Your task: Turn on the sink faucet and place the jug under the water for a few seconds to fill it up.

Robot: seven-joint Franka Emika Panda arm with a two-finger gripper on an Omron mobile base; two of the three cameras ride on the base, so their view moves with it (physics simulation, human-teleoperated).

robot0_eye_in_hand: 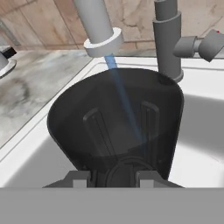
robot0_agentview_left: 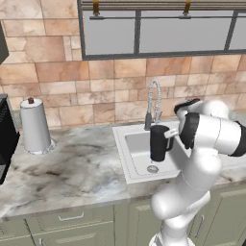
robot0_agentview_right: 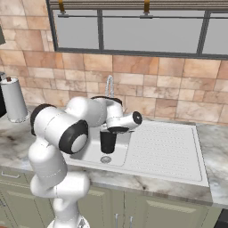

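- The hand is clamped on the jug; in the hand view its two fingers show through the dark wall, closed on the near side of the jug.
- The jug hangs upright above the basin of the sink, clear of the bottom, with the round drain right below it; in the right base view the jug sits under the white wrist, above the drain.
- The water, a thin pale blue stream, drops from the spout of the sink faucet into the open mouth of the jug and reaches its bottom; I cannot tell how full the jug is.
- The dark base of the faucet and its side lever stand just behind the jug's far rim.
- The ribbed drainboard joins the basin on the right.
- Farther left on the marbled table stands a white paper towel roll, well apart from the sink, and a black machine at the edge of the left base view.
- No brand, label or writing can be read on any of these.
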